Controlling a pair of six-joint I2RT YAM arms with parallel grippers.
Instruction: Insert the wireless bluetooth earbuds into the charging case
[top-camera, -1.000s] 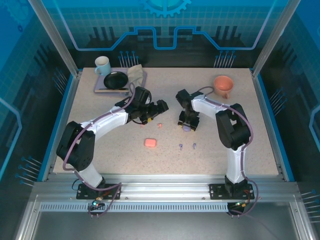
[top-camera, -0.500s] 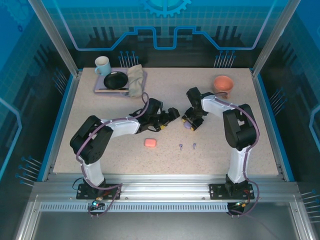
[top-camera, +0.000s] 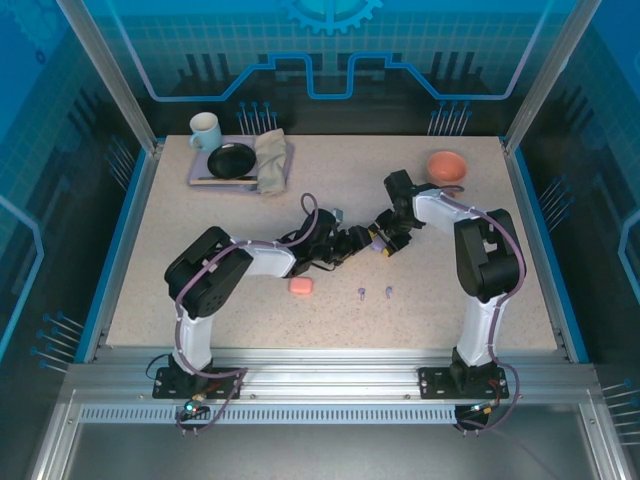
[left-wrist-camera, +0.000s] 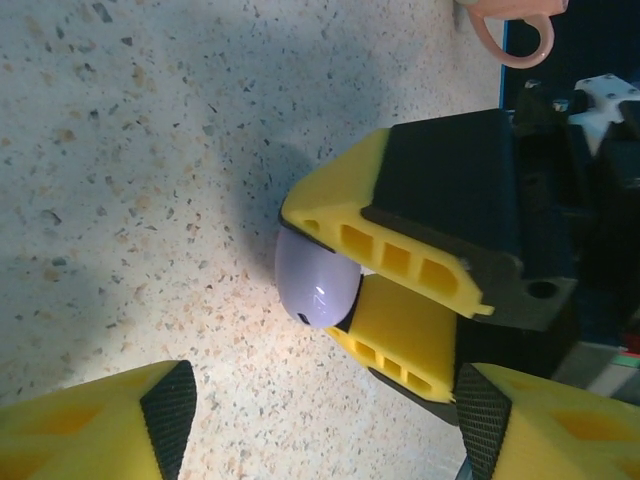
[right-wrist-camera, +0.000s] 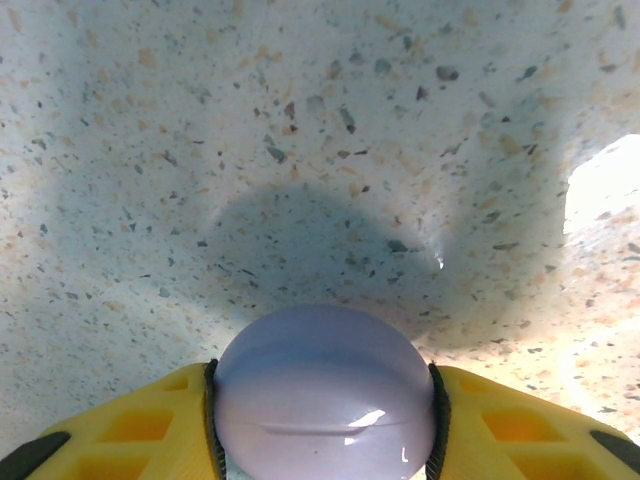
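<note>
Grasp — right gripper (right-wrist-camera: 325, 440) clamps lilac case (right-wrist-camera: 325, 385) | left gripper (top-camera: 357, 240) spread, just beside

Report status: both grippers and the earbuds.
Right gripper shut on lilac case. Left gripper open, facing it. Two lilac earbuds loose on table, pink case nearby.

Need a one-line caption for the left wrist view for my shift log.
Right gripper clamps the lilac charging case, speckled table behind, open left gripper facing it.
</note>
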